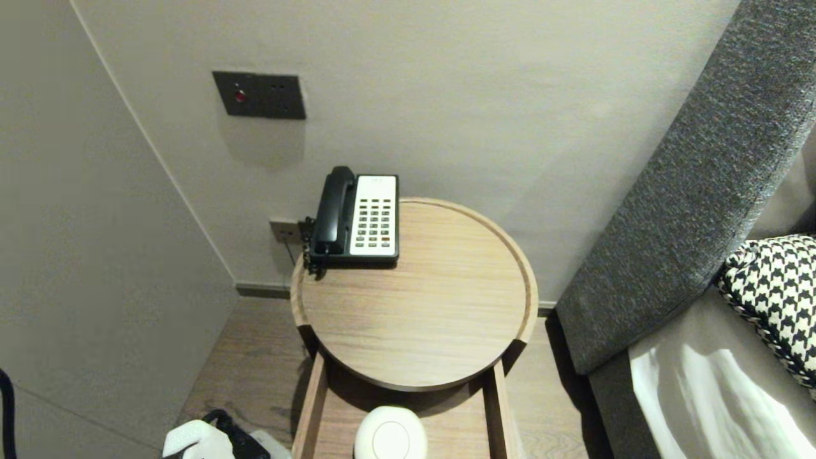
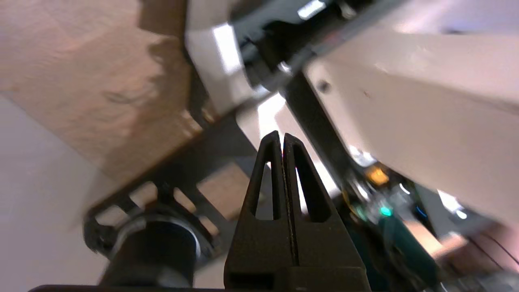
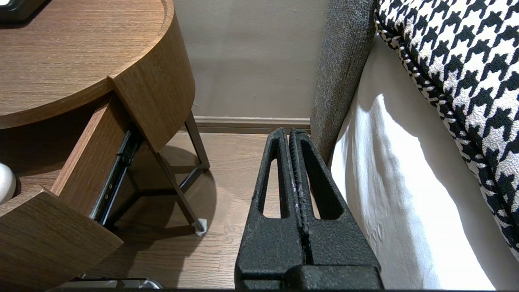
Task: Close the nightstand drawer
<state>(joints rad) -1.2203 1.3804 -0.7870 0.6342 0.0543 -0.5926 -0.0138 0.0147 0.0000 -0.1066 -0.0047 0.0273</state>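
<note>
A round wooden bedside table [image 1: 414, 319] stands against the wall, with a black and white telephone [image 1: 360, 217] at its back left. Below the top, a drawer [image 1: 312, 408] is pulled out and holds a white round object [image 1: 390, 437]. Part of my left arm [image 1: 204, 440] shows low beside the drawer's left side. My left gripper [image 2: 282, 136] is shut and empty, pointing at my own white body and base. My right gripper [image 3: 288, 132] is shut and empty, hanging above the wooden floor between the table [image 3: 61, 61] and the bed.
A grey headboard [image 1: 701, 178], white sheet [image 1: 701, 395] and houndstooth pillow [image 1: 778, 293] fill the right side. A dark switch panel [image 1: 258, 95] and a socket [image 1: 284, 231] are on the wall. Black table legs [image 3: 178, 190] stand on the floor.
</note>
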